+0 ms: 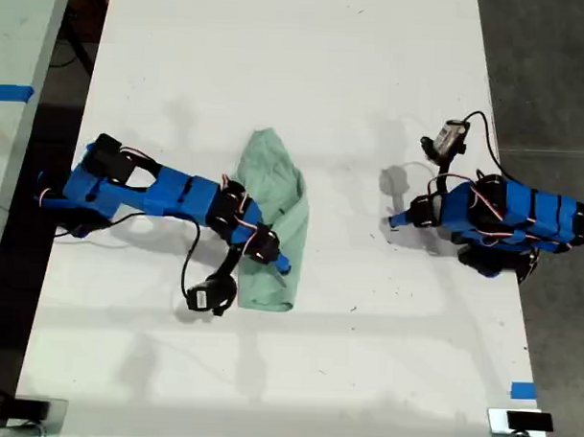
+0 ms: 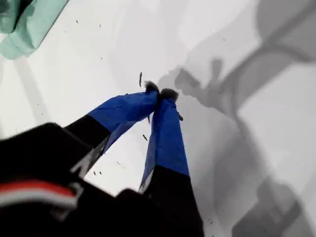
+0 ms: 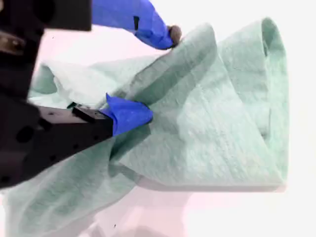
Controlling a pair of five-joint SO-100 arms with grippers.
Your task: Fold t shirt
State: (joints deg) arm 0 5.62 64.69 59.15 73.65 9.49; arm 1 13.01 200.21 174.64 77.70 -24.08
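Mint-green soft cloth t shirt (image 1: 276, 218), wrinkled and already doubled over into a long strip, lies on the white table (image 1: 374, 68) toward the exterior view's left, its long axis running roughly up-down in that view w/ a slight tilt. The second hand (image 3: 155, 74) is right on it: blue-taped fingers parted, one tip above a raised fold, the other pressed into the cloth, so the ridge sits between them, though I can't tell if it's truly gripped yet (looks like a pinch being set up). The first hand (image 2: 160, 94) is well apart, over bare table at the exterior view's right, tips together, holding nothing. So the second arm is plainly the nearer one. Next fold likely goes across the strip's short way, end to end.
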